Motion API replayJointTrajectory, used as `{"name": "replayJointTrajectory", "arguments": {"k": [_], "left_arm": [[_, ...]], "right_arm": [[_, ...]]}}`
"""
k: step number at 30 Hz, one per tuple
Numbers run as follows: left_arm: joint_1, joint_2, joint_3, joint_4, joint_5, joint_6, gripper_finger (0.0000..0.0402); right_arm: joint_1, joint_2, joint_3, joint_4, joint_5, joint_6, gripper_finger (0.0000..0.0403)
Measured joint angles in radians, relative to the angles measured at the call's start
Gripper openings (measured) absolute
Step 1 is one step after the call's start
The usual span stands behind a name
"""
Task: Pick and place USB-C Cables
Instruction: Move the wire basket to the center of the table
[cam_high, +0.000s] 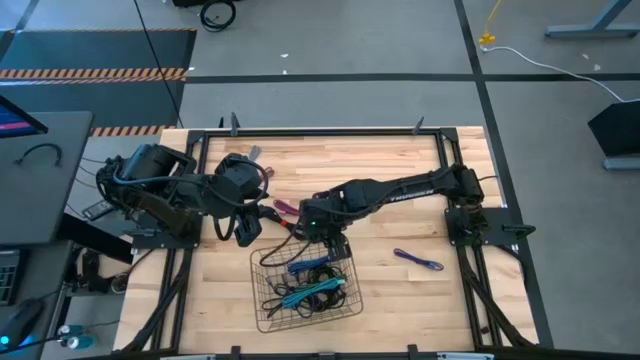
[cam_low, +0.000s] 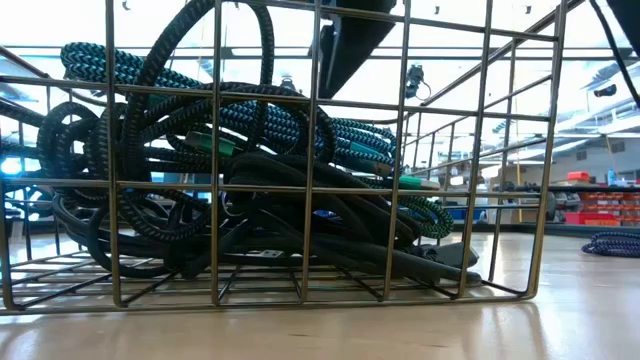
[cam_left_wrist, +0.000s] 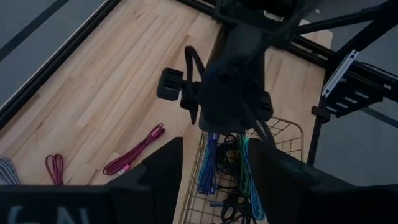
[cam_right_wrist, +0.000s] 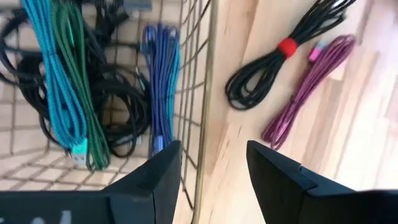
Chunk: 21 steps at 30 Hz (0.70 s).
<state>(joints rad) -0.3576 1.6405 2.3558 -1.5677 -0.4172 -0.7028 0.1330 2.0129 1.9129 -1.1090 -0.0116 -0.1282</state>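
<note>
Pale wooden tabletop (cam_high: 400, 185) in a black frame held a wire mesh basket (cam_high: 352, 305) at its near middle, there to collect cables. Inside lay teal, green, black and blue cables (cam_right_wrist: 158, 81). Over its far rim hovered the right gripper (cam_right_wrist: 211, 165), fingers apart and empty, apparently just after a drop. Beside it waited the left gripper (cam_left_wrist: 214, 165), likewise spread, holding nothing. Loose outside: a black cable (cam_right_wrist: 273, 65), magenta cable (cam_right_wrist: 311, 84), and purple cable (cam_high: 418, 260) to the right.

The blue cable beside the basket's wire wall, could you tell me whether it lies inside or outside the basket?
Inside: the blue cable lies within the basket, beside teal and black cables.
</note>
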Motion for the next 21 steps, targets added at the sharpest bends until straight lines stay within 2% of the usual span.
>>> {"name": "replayJointTrajectory", "arguments": {"k": [21], "left_arm": [[0.0, 0.0, 0.0, 0.0, 0.003, 0.0, 0.0188]], "right_arm": [[-0.021, 0.132, -0.004, 0.025, -0.046, -0.025, 0.0188]]}}
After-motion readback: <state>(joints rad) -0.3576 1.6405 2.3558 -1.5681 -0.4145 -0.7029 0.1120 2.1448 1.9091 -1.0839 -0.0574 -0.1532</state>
